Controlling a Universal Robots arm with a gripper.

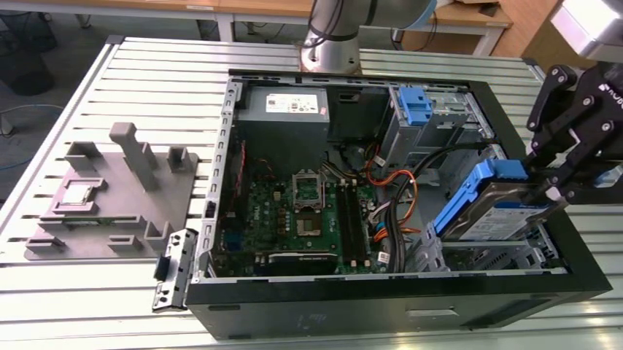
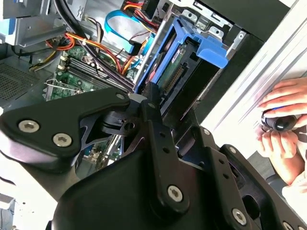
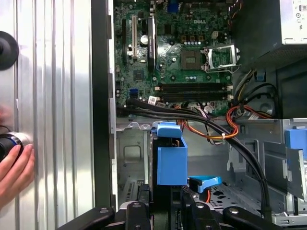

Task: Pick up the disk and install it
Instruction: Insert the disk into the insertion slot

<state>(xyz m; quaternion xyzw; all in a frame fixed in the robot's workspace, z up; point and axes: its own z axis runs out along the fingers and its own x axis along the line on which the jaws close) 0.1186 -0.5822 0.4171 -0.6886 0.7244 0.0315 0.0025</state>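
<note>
The pincer (image 1: 555,188) is clamping the disk (image 1: 494,210) by one short end, its jaws sitting tight on the blue carrier frame (image 3: 171,160) with no gap showing. From that grip the disk's long axis is slanting down and away toward the exterior view's left. The drive is riding on edge and tilted rather than flat, with its labelled face looking up and outward.

The lower end is hanging over the metal drive cage (image 1: 486,259), in the corner of the computer case (image 1: 389,302) at the exterior view's right, near the front wall. Whether that end is touching the cage I cannot tell.

Room is looking tight on the inner side: a black cable bundle (image 3: 192,115) and orange wires (image 1: 395,182) are lying just beside the cage, between it and the motherboard (image 1: 292,219). On the outer side the case wall is running close along the disk. The power-supply box (image 1: 282,106) and a second blue latch (image 1: 413,106) are sitting toward the far wall, well apart from the disk.

Outside the case, a person's hands are holding a dark device by the slatted surface (image 1: 146,80) — the wall is standing between them and the cage.
</note>
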